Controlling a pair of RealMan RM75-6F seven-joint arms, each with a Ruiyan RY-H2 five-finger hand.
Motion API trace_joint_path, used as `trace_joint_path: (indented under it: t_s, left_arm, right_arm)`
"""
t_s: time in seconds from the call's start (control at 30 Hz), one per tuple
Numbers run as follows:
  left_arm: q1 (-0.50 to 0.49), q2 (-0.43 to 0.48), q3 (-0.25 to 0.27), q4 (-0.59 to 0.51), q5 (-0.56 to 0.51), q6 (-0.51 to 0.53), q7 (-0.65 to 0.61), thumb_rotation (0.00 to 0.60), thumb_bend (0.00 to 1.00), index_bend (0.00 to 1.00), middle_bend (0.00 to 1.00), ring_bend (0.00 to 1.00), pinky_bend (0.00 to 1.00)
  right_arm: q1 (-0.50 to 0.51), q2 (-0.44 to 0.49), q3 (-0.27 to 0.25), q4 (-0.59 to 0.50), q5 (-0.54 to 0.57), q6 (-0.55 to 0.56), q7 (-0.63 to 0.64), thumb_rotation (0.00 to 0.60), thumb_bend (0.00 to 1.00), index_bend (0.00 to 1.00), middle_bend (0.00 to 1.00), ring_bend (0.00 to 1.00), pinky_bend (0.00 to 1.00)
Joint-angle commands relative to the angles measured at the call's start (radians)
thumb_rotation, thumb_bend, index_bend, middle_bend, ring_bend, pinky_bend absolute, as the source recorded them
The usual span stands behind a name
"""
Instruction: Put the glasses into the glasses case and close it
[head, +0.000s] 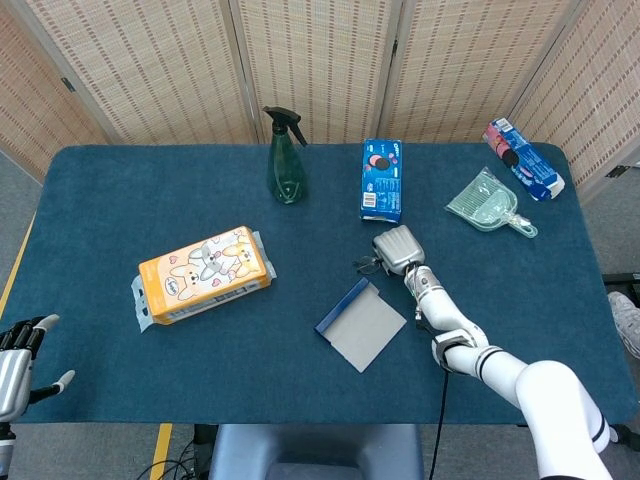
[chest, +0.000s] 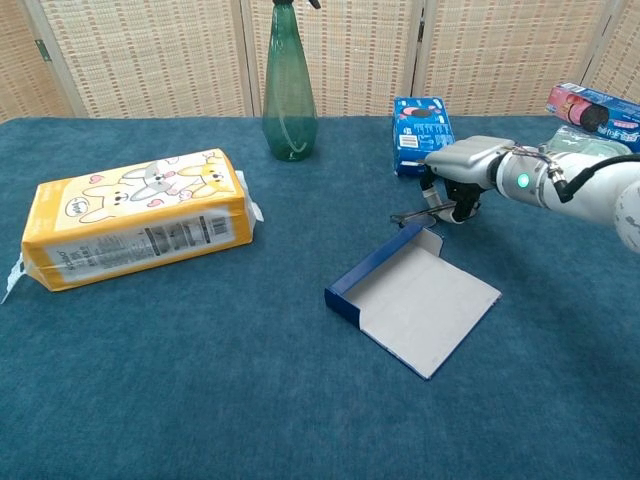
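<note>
The right hand (chest: 455, 175) is pinching the glasses (chest: 418, 213) just behind the open case (chest: 415, 296) — the left hand (head: 15, 357) is hanging open, holding nothing.

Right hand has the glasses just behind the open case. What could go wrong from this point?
1. The right hand seems to hold the glasses only by its fingertips, so they may slip or twist before reaching the case.
2. The case lies loose on the cloth with its raised blue wall facing the glasses; a low carry could catch that wall and push the case away.
3. The left hand sits at the table edge, too far to steady it.
</note>
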Motion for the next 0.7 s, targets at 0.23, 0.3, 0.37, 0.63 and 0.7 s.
trace_joint_path:
  t_s: [0.23,0.3,0.37,0.63,0.7]
  left_arm:
    - [0.001,0.000,0.001,0.002,0.001,0.001,-0.002,0.600,0.19,0.22,0.24,0.20,0.28]
    - [0.002,0.000,0.001,0.002,0.000,0.002,-0.002,0.600,0.19,0.22,0.24,0.20,0.28]
    - [0.003,0.000,0.001,0.002,-0.001,0.003,-0.001,0.600,0.19,0.22,0.24,0.20,0.28]
    - [0.002,0.001,0.000,-0.004,0.001,0.002,0.002,0.600,0.19,0.22,0.24,0.20,0.28]
    - [0.000,0.001,0.000,-0.005,0.002,0.001,0.005,0.600,0.19,0.22,0.24,0.20,0.28]
  right_arm:
    - [-0.014,0.024,-0.003,-0.033,-0.035,0.020,0.027,0.600,0.50,0.57,1.00,1.00,0.97]
    - [-0.023,0.045,-0.009,-0.066,-0.055,0.039,0.035,0.600,0.50,0.58,1.00,1.00,0.97]
    - [-0.039,0.077,-0.018,-0.116,-0.082,0.070,0.045,0.600,0.50,0.58,1.00,1.00,0.97]
    - [-0.114,0.243,-0.060,-0.352,-0.169,0.195,0.044,0.600,0.50,0.60,1.00,1.00,0.97]
    - [-0.135,0.292,-0.069,-0.417,-0.190,0.231,0.041,0.600,0.50,0.60,1.00,1.00,0.97]
